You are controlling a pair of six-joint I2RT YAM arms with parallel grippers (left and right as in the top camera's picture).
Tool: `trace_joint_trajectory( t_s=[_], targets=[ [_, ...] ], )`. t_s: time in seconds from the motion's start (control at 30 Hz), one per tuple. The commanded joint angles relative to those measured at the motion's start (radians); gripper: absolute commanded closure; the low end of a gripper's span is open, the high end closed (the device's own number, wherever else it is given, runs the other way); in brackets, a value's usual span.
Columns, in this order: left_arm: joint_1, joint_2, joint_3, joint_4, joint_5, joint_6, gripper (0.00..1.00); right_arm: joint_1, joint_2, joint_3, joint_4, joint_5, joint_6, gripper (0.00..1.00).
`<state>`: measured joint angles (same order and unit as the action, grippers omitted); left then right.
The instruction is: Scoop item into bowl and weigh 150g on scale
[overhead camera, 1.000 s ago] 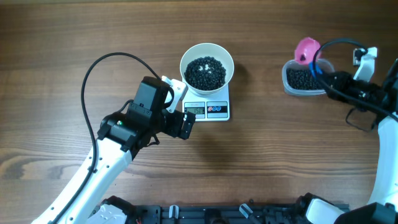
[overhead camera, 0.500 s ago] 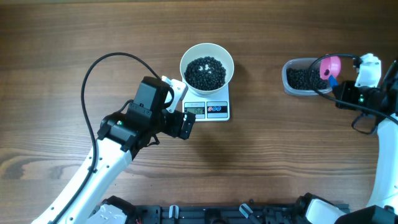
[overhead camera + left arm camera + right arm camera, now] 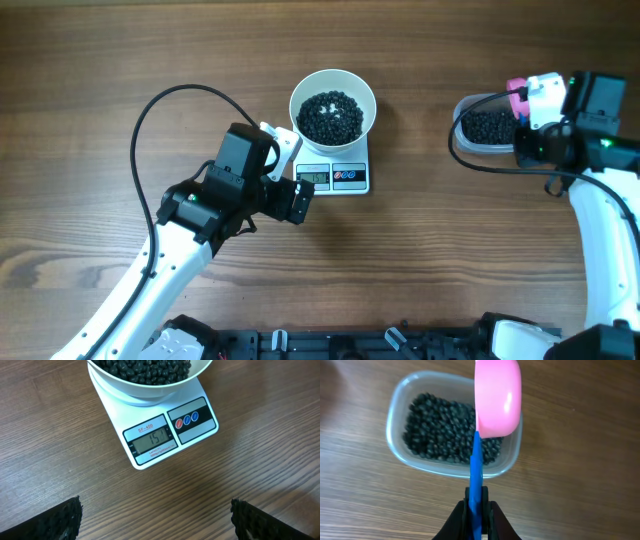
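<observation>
Wood-grain tabletop (image 3: 450,250), brown, carries all items.

Right gripper (image 3: 477,505): jaws pinched tight on the blue handle of a pink scoop (image 3: 497,397). The scoop's cup hangs over one end of the clear tub (image 3: 395,405), which lies well apart from the scale and holds dark beans.

Left gripper (image 3: 155,520): fingers spread wide, holding nothing, just in front of the scale (image 3: 195,417); display lit.

White bowl (image 3: 296,100) sits on the scale, loaded with black beans (image 3: 332,115).
</observation>
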<state>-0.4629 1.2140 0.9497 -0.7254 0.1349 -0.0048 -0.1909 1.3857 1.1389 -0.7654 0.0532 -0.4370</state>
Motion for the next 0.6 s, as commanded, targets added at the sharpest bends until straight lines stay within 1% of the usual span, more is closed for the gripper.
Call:
trace_joint_trajectory(
  t_s=[0.0, 0.13, 0.2, 0.5, 0.57],
  targets=[
    [-0.005, 0.004, 0.018, 0.003, -0.005, -0.003, 0.0, 0.011, 0.032, -0.005, 0.005, 0.082, -0.033, 0.96],
    [-0.005, 0.004, 0.018, 0.003, -0.005, -0.003, 0.0, 0.011, 0.034, -0.005, 0.011, 0.082, -0.029, 0.96],
    [-0.005, 0.004, 0.018, 0.003, -0.005, -0.003, 0.0, 0.011, 0.034, -0.005, 0.017, 0.077, 0.002, 0.96],
    [-0.005, 0.004, 0.018, 0.003, -0.005, -0.003, 0.0, 0.011, 0.034, -0.005, 0.018, -0.171, 0.124, 0.96],
    [-0.005, 0.004, 0.018, 0.003, -0.005, -0.003, 0.0, 0.011, 0.034, -0.005, 0.017, -0.181, 0.152, 0.96]
  ],
)
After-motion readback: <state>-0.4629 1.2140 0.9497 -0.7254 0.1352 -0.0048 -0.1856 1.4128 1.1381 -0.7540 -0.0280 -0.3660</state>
